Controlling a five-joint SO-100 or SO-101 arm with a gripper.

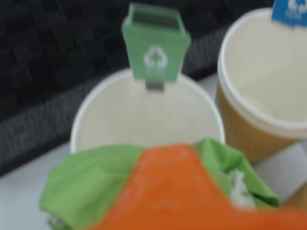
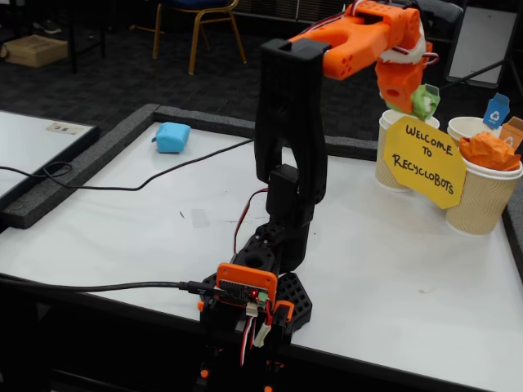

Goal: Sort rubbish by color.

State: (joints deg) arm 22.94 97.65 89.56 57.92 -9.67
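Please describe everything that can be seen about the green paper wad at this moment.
The green paper wad is a crumpled piece of light green paper with soft folds. It is held in the end effector, lifted off the table, just above the open mouth of the cup with the green recycling tag. In the wrist view an orange finger covers its middle, so only its two sides show. In the fixed view only a small green part is visible.

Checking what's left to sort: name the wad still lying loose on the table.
The light blue wad, alone at the table's far left in the fixed view. The green wad is in the gripper; the orange wad sits in a cup.
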